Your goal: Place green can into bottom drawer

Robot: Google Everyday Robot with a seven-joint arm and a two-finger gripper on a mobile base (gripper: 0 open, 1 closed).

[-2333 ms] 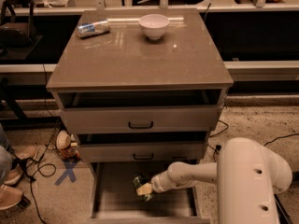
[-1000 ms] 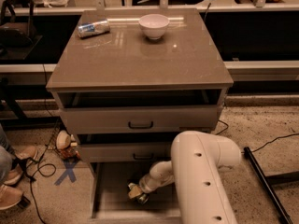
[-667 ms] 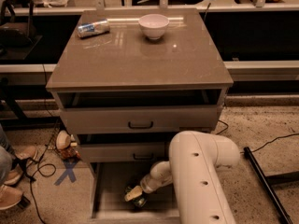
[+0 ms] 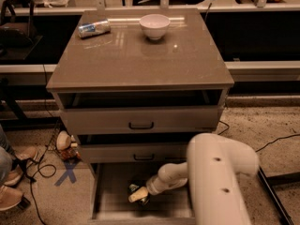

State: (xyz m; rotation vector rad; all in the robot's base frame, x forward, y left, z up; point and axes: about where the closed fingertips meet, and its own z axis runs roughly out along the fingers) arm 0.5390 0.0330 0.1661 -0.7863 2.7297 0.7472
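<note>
The bottom drawer (image 4: 110, 198) is pulled out at the foot of the grey-brown cabinet, and its flat floor shows. My gripper (image 4: 137, 195) is low inside it, near the middle of the floor, on the end of the cream arm that reaches in from the right. The green can (image 4: 134, 189) shows only as a small mottled patch right at the gripper's tip, down at the drawer floor. The rest of the can is hidden by the gripper.
The top drawer (image 4: 140, 121) and the middle drawer (image 4: 136, 153) stand slightly open above it. A silver-blue can (image 4: 93, 28) and a white bowl (image 4: 154, 26) sit on the cabinet top. Shoes (image 4: 16, 172), cables and a blue floor mark (image 4: 68, 171) lie left.
The gripper has moved left and lower into the bottom drawer with the can at its tip. The arm's elbow has swung in front of the camera. The gripper has opened, and the arm is still moving.
</note>
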